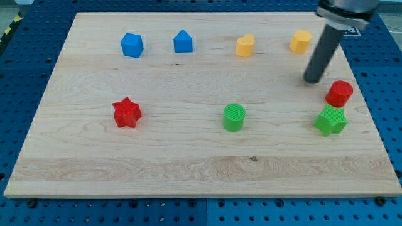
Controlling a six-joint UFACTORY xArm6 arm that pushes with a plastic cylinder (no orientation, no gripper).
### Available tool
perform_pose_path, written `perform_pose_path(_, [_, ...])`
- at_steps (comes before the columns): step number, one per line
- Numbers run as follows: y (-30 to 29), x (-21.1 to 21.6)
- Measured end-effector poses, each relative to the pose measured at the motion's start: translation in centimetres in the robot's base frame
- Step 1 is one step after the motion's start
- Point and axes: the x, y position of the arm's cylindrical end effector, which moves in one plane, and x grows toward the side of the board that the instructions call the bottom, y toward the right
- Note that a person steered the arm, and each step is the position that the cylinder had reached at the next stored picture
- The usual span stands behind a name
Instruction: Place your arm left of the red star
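Observation:
The red star (127, 113) lies on the wooden board (188, 169) at the view's left, about mid-height. My tip (312, 80) rests on the board far to the view's right of the star, just up and left of the red cylinder (339, 93) and below the yellow hexagon block (301, 41). The dark rod rises from the tip to the view's top right.
A blue cube (132, 45) and a blue house-shaped block (183, 41) sit at the top left. A yellow block (245, 46) is at the top centre. A green cylinder (234, 117) is at the centre, a green star (330, 120) at the right.

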Motion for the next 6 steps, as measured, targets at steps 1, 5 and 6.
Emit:
perform_pose_path(1, [-7.7, 0.4])
perform_pose_path(5, [-41.6, 6.0])
perform_pose_path(6, [-40.5, 8.6])
